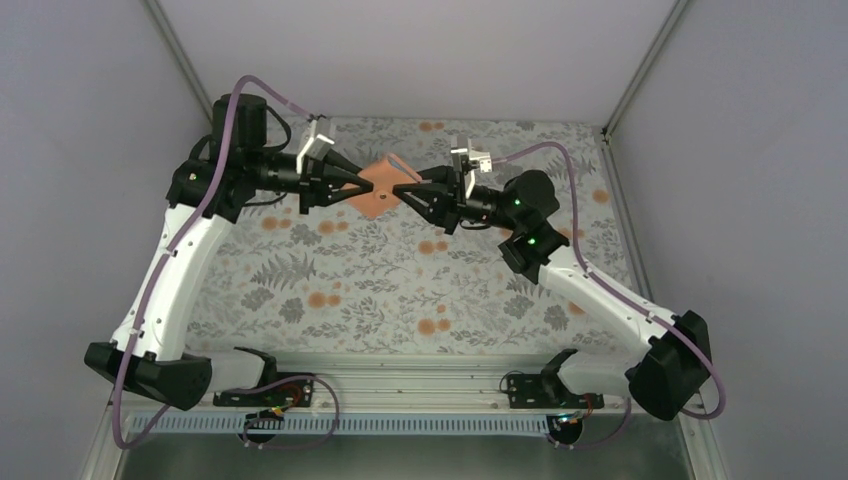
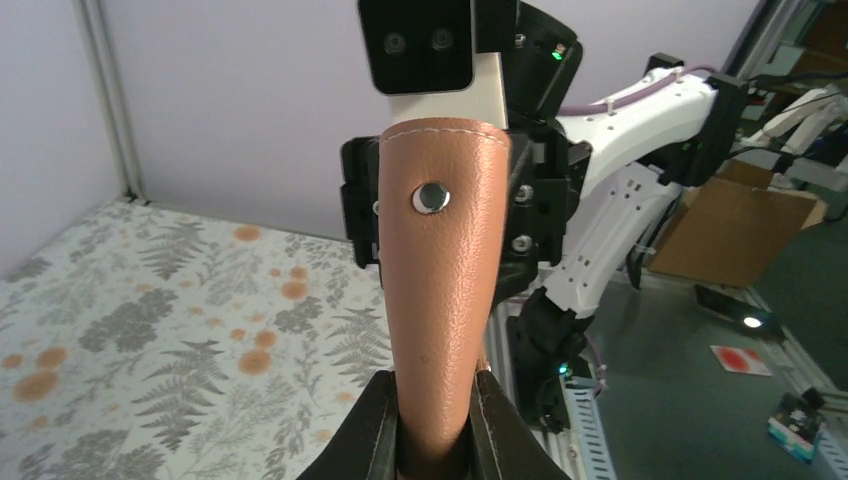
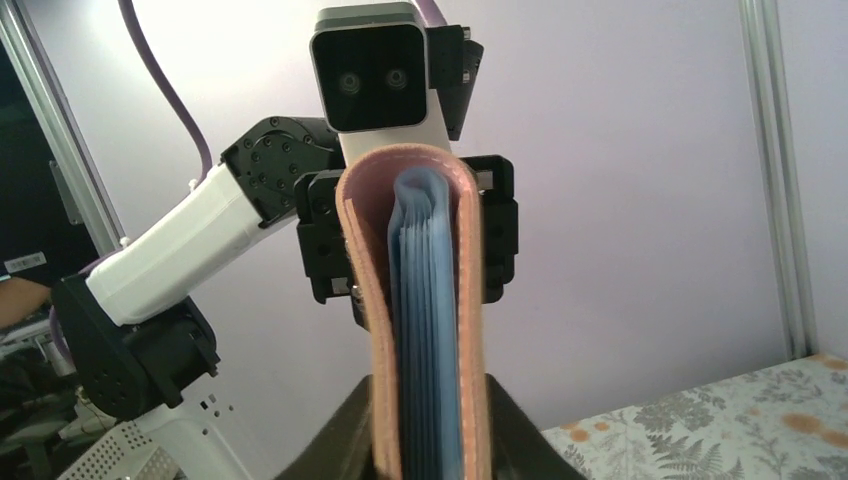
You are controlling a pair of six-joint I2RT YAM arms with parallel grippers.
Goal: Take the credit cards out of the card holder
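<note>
The card holder point(image 1: 378, 187) is off the table point(image 1: 350, 290), held in the air over its far half, toward 12 o'clock from the table's centre as seen from above. The left gripper point(image 1: 360, 188) comes in from 9 o'clock and is clamped narrow on one end, one finger on each leather face. The right gripper point(image 1: 401, 192) comes in from 3 o'clock; its own camera shows its jaws set against both faces of the opposite end, so it reads as closed on the holder at moderate width. The holder is tan stitched leather, folded shut, with a metal snap stud point(image 2: 431, 198) on the face toward the left wrist camera. At the open edge, a stack of blue translucent sleeves point(image 3: 425, 330) fills the fold. No credit card can be picked out. By judgement they sit inside those sleeves, so none has been removed. Handling notes, all judged: the holder is light and pliable. The leather gives good friction, but it will bow if pinched hard near the fold. The sleeves are thin, limp and slick, and they tend to lift together. The cards should be stiff, light and smooth-faced. Recommended hold: keep one gripper on the spine end as an anchor. Take each card by its exposed short edge, pads on the flat faces, and draw it straight along the sleeve.
</note>
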